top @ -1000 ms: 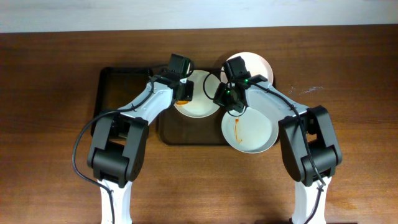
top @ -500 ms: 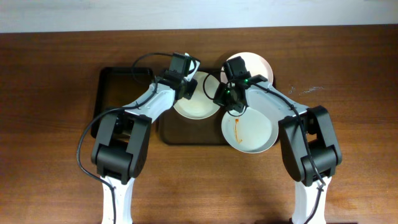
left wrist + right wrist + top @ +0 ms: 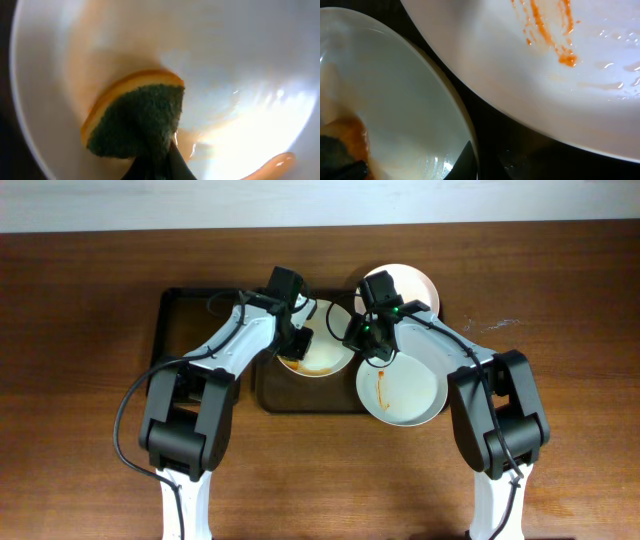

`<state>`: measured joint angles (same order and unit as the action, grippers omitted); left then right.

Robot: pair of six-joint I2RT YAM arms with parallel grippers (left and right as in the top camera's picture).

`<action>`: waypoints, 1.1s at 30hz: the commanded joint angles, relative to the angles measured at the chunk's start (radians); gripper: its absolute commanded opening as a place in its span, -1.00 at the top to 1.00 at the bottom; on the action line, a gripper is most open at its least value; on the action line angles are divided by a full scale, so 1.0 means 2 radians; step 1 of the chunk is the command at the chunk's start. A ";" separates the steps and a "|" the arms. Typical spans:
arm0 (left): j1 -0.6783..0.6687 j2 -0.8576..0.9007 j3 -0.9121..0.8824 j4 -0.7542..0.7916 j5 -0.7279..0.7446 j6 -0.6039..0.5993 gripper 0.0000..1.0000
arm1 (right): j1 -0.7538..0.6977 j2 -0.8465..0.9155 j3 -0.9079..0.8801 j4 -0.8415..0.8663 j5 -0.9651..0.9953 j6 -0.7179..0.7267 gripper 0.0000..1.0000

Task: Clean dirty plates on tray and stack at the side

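- Sponge work on the middle plate (image 3: 332, 340): the left gripper (image 3: 297, 345) is clamped on a scrub sponge (image 3: 135, 120), green scouring face toward the wrist camera, orange foam edge against the plate floor.
- The middle plate sits on the back part of the dark brown tray (image 3: 300, 398). A thin orange film is smeared over its left and near side, and the sponge sits right in it.
- The right gripper (image 3: 368, 345) is at that plate's right rim. In the wrist view its fingers (image 3: 468, 162) are narrow with one tip on the rim; cannot tell whether they actually pinch it.
- The streaked plate (image 3: 405, 395) is just right of the middle plate, on the right part of the brown tray. Its sauce streak (image 3: 381, 388) lies on the left part, long axis running front to back.
- The far plate (image 3: 412, 283) sits behind the right gripper, partly hidden, with no streak visible.
- A black tray (image 3: 195, 320) lies left of the brown one, under the left arm.
- Key relation: the remaining film lies around the sponge and toward the near rim. The left arm is the nearer one and has the tool, so short strokes toward the robot look right.
- Judgement: the first plate is partly cleaned, the streaked plate is untouched, and nothing is stacked yet.
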<state>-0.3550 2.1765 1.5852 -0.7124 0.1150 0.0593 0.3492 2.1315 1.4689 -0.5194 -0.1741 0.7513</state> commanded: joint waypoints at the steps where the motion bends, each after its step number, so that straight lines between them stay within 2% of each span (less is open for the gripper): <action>1: -0.009 0.028 -0.019 0.065 0.020 -0.005 1.00 | -0.002 0.009 0.002 0.000 0.014 0.006 0.92; 3: -0.009 0.055 -0.019 0.107 -0.024 -0.007 1.00 | -0.001 0.009 0.002 0.000 0.014 0.006 0.92; 6: -0.005 0.090 -0.019 0.108 -0.164 -0.102 1.00 | -0.002 0.009 0.002 0.000 0.014 0.006 0.92; 7: -0.003 0.089 -0.019 0.098 -0.170 -0.117 1.00 | -0.002 0.009 0.002 0.000 0.014 0.006 0.92; 9: -0.003 0.089 -0.019 0.065 -0.170 -0.135 1.00 | -0.002 0.009 0.002 0.000 0.014 0.006 0.92; 13: -0.003 0.088 0.012 -0.082 -0.168 -0.143 1.00 | -0.001 0.009 0.002 0.000 0.014 0.006 0.92; 14: -0.003 0.088 0.025 -0.096 -0.121 -0.091 1.00 | -0.001 0.009 0.002 0.000 0.014 0.006 0.92; 16: 0.002 0.087 0.050 -0.092 0.055 0.032 1.00 | -0.001 0.009 0.002 -0.001 0.012 0.006 0.92; 17: 0.006 0.087 0.055 -0.072 0.101 0.039 1.00 | -0.001 0.009 0.002 -0.002 0.012 0.006 0.92; 18: 0.011 0.087 0.055 -0.055 0.112 0.039 1.00 | -0.001 0.009 0.002 -0.002 0.013 0.006 0.92; 20: 0.018 0.088 0.054 -0.012 0.115 0.037 1.00 | -0.002 0.009 0.002 -0.002 0.013 0.006 0.92; 24: 0.019 0.088 0.061 0.076 0.112 -0.014 1.00 | -0.001 0.009 0.002 -0.004 0.012 0.006 0.92; 27: 0.035 0.071 0.146 0.001 -0.027 -0.045 1.00 | -0.001 0.009 0.002 -0.006 0.013 0.003 0.92; 28: 0.042 0.061 0.169 -0.021 -0.046 -0.045 1.00 | -0.001 0.009 0.002 -0.006 0.013 0.003 0.92; 30: 0.061 0.032 0.216 -0.084 -0.047 -0.075 1.00 | -0.001 0.009 0.002 -0.004 0.013 0.002 0.92; 33: 0.079 -0.014 0.236 -0.170 -0.046 -0.130 1.00 | -0.001 0.010 0.002 0.006 0.014 -0.009 0.91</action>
<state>-0.2203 2.2723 2.0174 -0.9615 0.0475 -0.0933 0.3447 2.1323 1.4696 -0.5186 -0.1627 0.7544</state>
